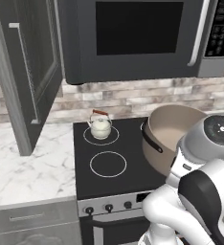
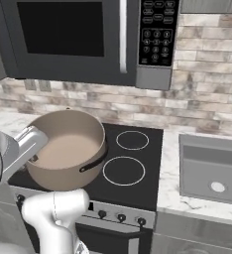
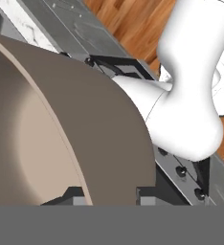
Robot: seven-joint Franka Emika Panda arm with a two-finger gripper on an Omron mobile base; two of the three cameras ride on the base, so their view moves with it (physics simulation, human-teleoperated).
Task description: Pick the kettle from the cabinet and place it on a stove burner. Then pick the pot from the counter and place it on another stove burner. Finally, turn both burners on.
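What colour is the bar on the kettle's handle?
Reddish-brown, on the cream-white kettle; the left base view shows it best.

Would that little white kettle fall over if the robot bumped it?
Probably it would slide first: the kettle looks squat and round, sitting flat on the glossy stove. Its tall handle might make a high bump tip it. It seems light.

kettle (image 1: 100, 127) on rear burner (image 1: 101, 135), pot (image 1: 169, 134) rightward
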